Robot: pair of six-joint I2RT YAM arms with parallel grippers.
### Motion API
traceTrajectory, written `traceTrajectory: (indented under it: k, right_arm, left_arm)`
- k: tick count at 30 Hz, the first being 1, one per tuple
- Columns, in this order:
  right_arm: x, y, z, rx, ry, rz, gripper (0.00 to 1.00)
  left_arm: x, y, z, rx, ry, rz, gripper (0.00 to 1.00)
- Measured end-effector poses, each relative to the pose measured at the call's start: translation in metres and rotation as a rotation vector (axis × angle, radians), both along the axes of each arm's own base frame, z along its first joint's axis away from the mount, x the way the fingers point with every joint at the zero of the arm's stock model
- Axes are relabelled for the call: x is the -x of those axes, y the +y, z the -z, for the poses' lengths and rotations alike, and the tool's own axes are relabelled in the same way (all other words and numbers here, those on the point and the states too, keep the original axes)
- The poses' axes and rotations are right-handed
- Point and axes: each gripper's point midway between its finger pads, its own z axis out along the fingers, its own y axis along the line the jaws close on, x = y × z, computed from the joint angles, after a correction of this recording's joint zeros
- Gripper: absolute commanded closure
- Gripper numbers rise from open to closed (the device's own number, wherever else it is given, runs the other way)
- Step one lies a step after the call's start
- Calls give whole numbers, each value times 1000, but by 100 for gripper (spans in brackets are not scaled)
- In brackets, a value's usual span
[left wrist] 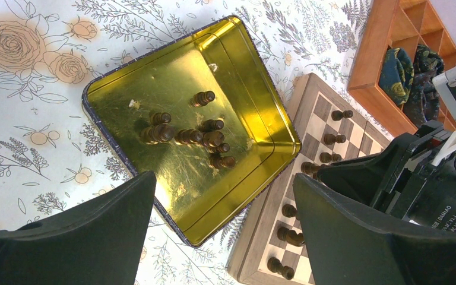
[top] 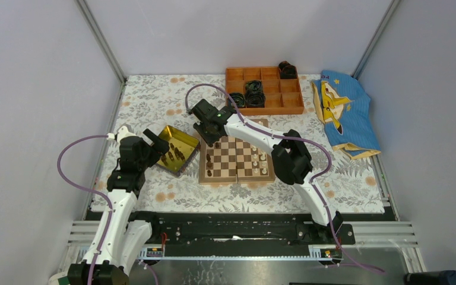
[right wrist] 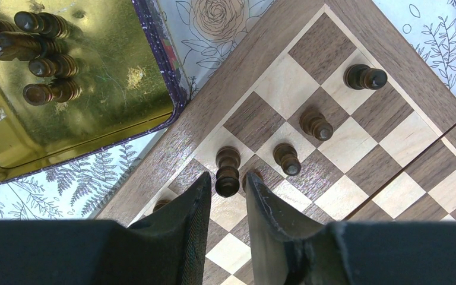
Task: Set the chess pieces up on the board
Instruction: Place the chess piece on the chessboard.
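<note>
**Chess set-up desk: surface, surroundings, contents**

Surface: white tablecloth printed with grey leaves and orange flowers (top: 154,101), covering the desk.

Room: plain pale grey walls (top: 35,89) on three sides. Aluminium frame posts (top: 104,41) rise from the far corners.

1. Square wooden chessboard with light and dark brown checks (top: 237,180), at mid-desk, nearer the near edge. Dark brown wooden chessmen (right wrist: 316,123) stand along its left side and pale cream wooden chessmen (top: 261,159) along its right side.
2. Shiny gold rectangular tin tray (left wrist: 154,83), between the chessboard and the left edge, just beside the board's border. It holds more dark brown wooden chessmen, bunched together.
3. Orange compartmented wooden box (top: 273,110), at the far edge, right of centre. Dark coiled rolls (top: 253,92) sit in several compartments.
4. Blue cloth with a yellow cartoon figure (top: 341,113), toward the far right corner.
5. Left gripper (left wrist: 222,181), above the tray. Its fingers are spread wide and hold nothing.
6. Right gripper (right wrist: 228,181), low over the board's far left corner. Its fingers are narrowly parted either side of one standing dark chessman (right wrist: 227,163). Whether the pads press it cannot be told.
</note>
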Motion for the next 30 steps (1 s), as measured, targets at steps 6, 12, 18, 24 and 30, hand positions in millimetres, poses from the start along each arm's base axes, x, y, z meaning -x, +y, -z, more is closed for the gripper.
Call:
traceTrajectory:
  k: [6, 12, 18, 24, 30]
  right_arm:
    - [0, 0, 0, 2, -2, -5, 65]
    - [0, 0, 0, 3, -3, -8, 65]
    - [0, 0, -2, 2, -6, -10, 65]
    - [-1, 0, -8, -6, -14, -12, 64]
    - [-1, 1, -11, -11, -18, -13, 64]
  left_arm:
    - [0, 0, 0, 0, 0, 0, 6]
    - [0, 0, 0, 0, 0, 0, 6]
    - [0, 0, 0, 0, 0, 0, 6]
    - [0, 0, 0, 0, 0, 0, 6]
    - [0, 0, 0, 0, 0, 0, 6]
